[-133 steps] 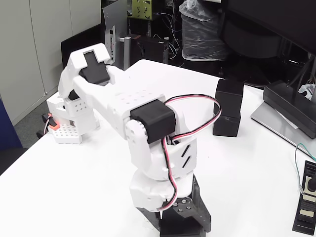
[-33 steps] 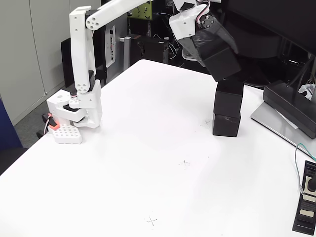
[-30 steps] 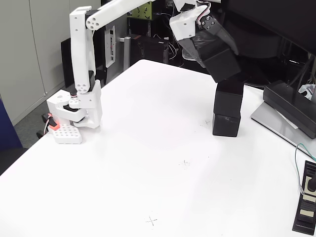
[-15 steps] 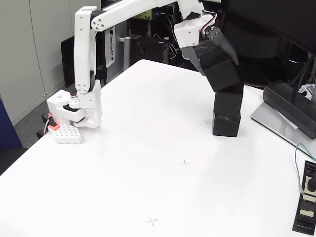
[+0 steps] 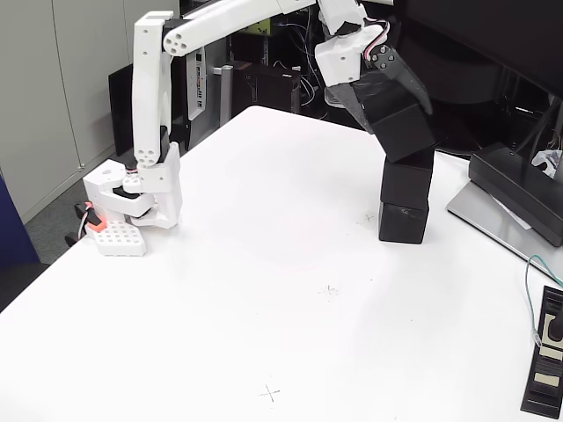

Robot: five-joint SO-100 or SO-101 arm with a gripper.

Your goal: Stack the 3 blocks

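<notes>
Two black blocks stand stacked on the white table at the right: the bottom block [image 5: 403, 223] and the second block [image 5: 407, 180] on top of it. My gripper [image 5: 398, 112] is shut on the third block [image 5: 403, 129], which is tilted and rests with its lower corner on the top of the stack. The white arm reaches across from its base [image 5: 141, 198] at the left.
A dark laptop-like slab [image 5: 515, 200] lies just right of the stack. A flat black device with a label [image 5: 546, 352] sits at the right edge beside a thin cable. Clutter and a plastic bag [image 5: 352, 53] stand behind the table.
The gripper has carried the third block down and slightly right, from hovering above the stack to touching its top. The two stacked blocks have not moved.
</notes>
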